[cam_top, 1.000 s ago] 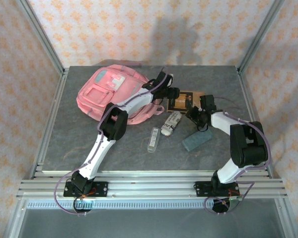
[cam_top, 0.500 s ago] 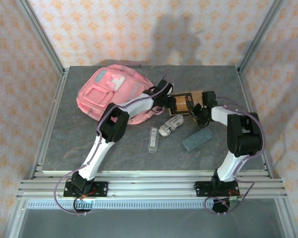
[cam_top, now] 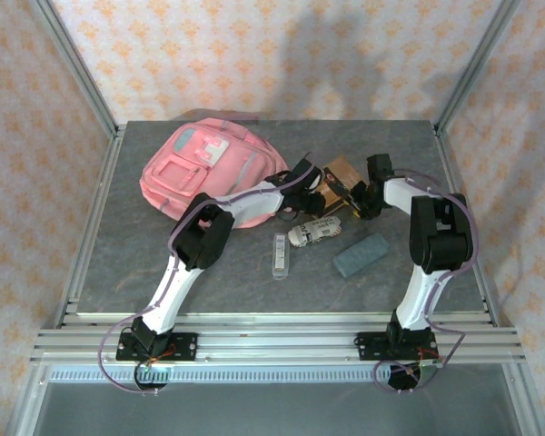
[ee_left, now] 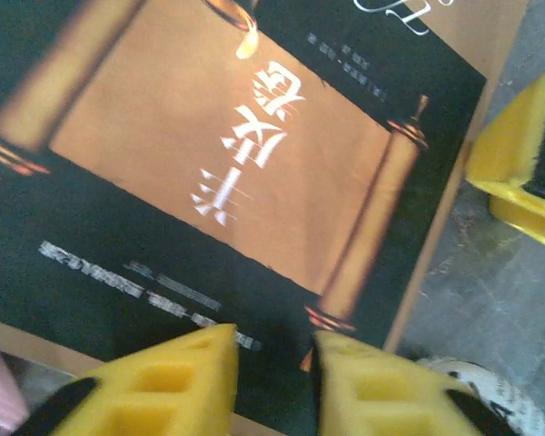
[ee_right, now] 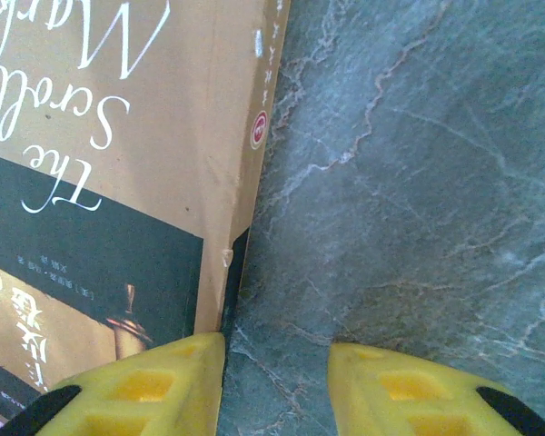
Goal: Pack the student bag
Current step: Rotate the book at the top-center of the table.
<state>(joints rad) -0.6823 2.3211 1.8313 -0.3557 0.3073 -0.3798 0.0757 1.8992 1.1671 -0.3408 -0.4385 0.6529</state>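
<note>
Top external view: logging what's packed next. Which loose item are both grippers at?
The brown-and-black book, flanked by left gripper and right gripper; the clear case, white roll and grey-blue block lie lower down.

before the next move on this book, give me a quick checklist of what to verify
1. Book lies between the two arms' fingers: ok.
2. Left fingers pinching the book: not ok; both stand apart over the cover.
3. Right fingers pinching the book: not ok; bare table shows between them, with the book's edge beside one.
4. Student bag pocket open: cannot tell.
5. White roll apart from the book: ok.
</note>
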